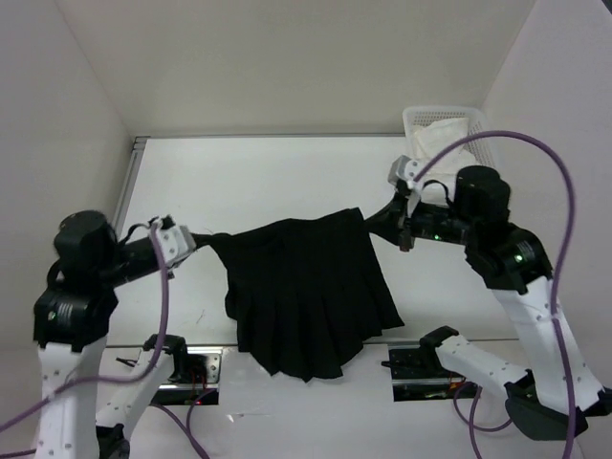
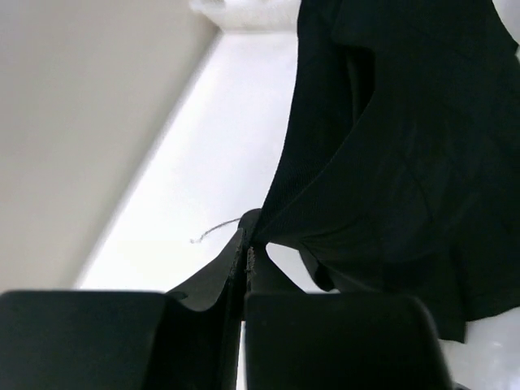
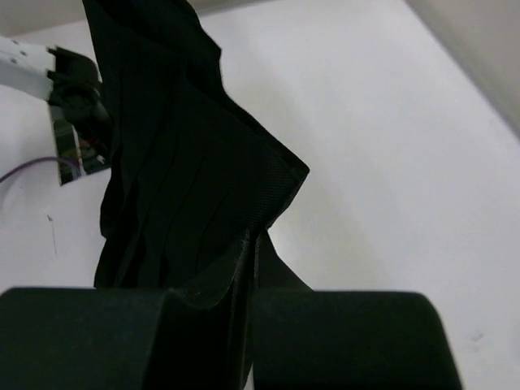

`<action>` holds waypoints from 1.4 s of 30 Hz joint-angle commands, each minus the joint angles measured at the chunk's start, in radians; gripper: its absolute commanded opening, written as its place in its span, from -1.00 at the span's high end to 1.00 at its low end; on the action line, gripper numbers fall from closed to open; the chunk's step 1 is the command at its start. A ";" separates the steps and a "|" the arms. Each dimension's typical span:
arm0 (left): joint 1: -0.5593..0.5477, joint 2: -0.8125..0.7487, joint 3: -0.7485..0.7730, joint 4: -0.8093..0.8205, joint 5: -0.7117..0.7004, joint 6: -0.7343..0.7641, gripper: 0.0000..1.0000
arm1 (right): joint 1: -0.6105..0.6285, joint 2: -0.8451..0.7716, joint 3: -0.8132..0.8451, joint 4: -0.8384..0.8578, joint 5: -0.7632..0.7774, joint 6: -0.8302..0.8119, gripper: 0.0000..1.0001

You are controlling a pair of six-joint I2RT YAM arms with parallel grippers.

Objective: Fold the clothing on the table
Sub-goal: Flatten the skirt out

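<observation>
Table (image 1: 287, 177): end effectors (image 1: 206, 237) (image 1: 382, 218) tight on skirt (image 1: 306, 296)

Three plain matte white walls (image 1: 287, 67) close around the flat matte white tabletop (image 1: 268, 182). In the far right corner stands a white plastic lattice basket (image 1: 413, 120). The light is soft and even.

I have the left tool (image 1: 199, 239) and right tool (image 1: 376, 223) both pinched shut on the black garment (image 1: 306, 287). The left arm (image 1: 105, 263) and right arm (image 1: 492, 244) are bent at the elbow, wrists pointing inward toward each other.
</observation>
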 commanded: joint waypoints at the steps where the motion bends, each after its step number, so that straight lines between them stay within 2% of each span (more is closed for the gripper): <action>1: 0.011 0.127 -0.096 0.105 -0.014 -0.061 1.00 | -0.010 0.038 -0.095 0.126 0.093 0.040 1.00; 3: -0.001 0.197 -0.122 0.128 -0.027 -0.073 1.00 | -0.010 0.081 -0.149 0.181 0.139 0.056 1.00; 4: -0.017 0.281 -0.122 0.148 -0.040 -0.091 1.00 | -0.010 0.099 -0.163 0.194 0.158 0.056 1.00; 7: -0.069 0.479 -0.104 0.194 -0.183 -0.138 1.00 | -0.010 0.185 -0.201 0.264 0.222 0.056 1.00; 9: -0.092 0.630 -0.073 0.214 -0.222 -0.138 1.00 | -0.010 0.248 -0.222 0.301 0.282 0.056 1.00; 16: -0.101 1.061 0.163 0.261 -0.388 -0.231 0.95 | -0.062 0.444 -0.221 0.434 0.353 0.043 1.00; 18: -0.101 1.135 0.250 0.261 -0.408 -0.242 0.95 | -0.083 0.519 -0.221 0.464 0.380 0.034 1.00; 22: -0.101 1.297 0.372 0.261 -0.472 -0.285 0.80 | -0.103 0.628 -0.192 0.516 0.435 0.014 1.00; 24: -0.101 1.334 0.416 0.261 -0.497 -0.296 0.61 | -0.116 0.662 -0.181 0.549 0.465 0.014 1.00; 26: -0.101 1.380 0.485 0.261 -0.509 -0.296 0.52 | -0.126 0.708 -0.181 0.572 0.486 0.004 1.00; 28: -0.101 1.417 0.522 0.261 -0.509 -0.308 0.22 | -0.137 0.751 -0.161 0.594 0.506 -0.006 1.00; 29: -0.101 1.417 0.553 0.270 -0.509 -0.308 0.03 | -0.137 0.764 -0.161 0.606 0.518 -0.006 1.00; 31: -0.101 1.442 0.573 0.279 -0.509 -0.319 -0.72 | -0.148 0.790 -0.152 0.638 0.552 -0.006 1.00; 32: -0.101 1.442 0.573 0.279 -0.509 -0.319 -1.00 | -0.148 0.814 -0.143 0.651 0.589 -0.006 1.00; 37: -0.081 1.382 0.559 0.300 -0.500 -0.352 -1.00 | -0.168 0.886 -0.092 0.709 0.731 0.013 0.97; 41: -0.053 1.256 0.460 0.300 -0.491 -0.386 -1.00 | -0.168 0.964 0.009 0.680 0.941 0.051 -0.13; 42: -0.043 1.191 0.427 0.300 -0.504 -0.395 -1.00 | -0.168 0.965 0.021 0.680 0.977 0.065 -0.24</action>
